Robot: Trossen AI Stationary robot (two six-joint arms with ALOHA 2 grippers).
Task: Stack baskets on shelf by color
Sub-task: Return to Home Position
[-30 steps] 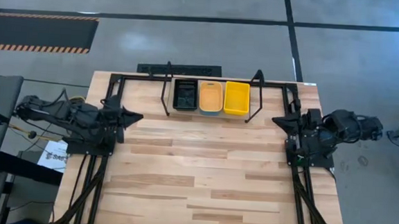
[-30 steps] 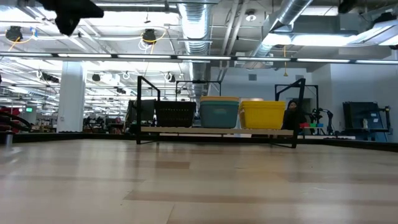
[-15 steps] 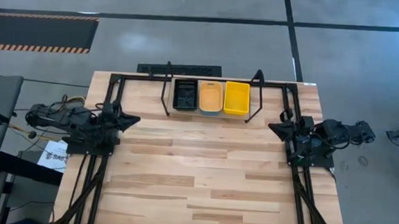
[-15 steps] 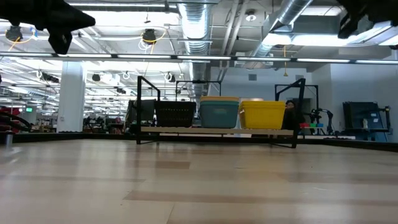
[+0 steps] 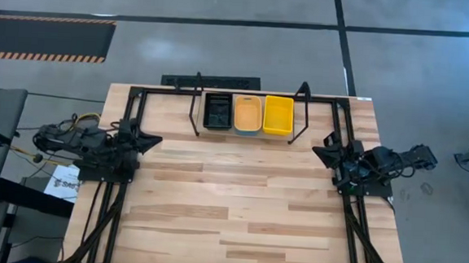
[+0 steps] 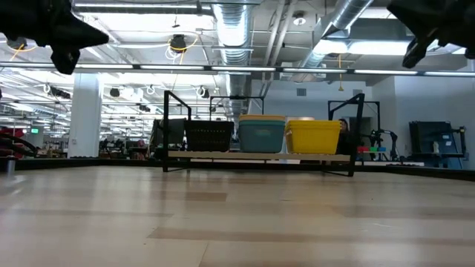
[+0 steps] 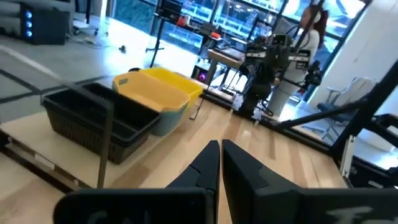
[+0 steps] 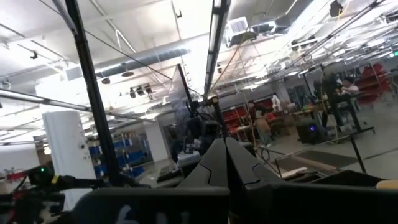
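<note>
Hanging at table [image 5: 229,213] sides — left gripper [image 7: 219,146], right gripper [image 8: 225,144] seemingly closed, empty.

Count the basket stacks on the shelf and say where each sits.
3. Black stack at the left-arm end of the shelf, orange-on-blue-grey stack in the middle, yellow stack at the right-arm end. Nested baskets inside may be hidden.

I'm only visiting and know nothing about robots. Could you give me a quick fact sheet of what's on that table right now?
Furniture: low black shelf at the middle of the table's far edge
Left stack: black baskets
Middle stack: orange basket on top of a teal basket
Right stack: yellow baskets
Arms: left arm folded at the table's left edge, right arm at its right edge
Jaws: both pairs shut, holding nothing
</note>
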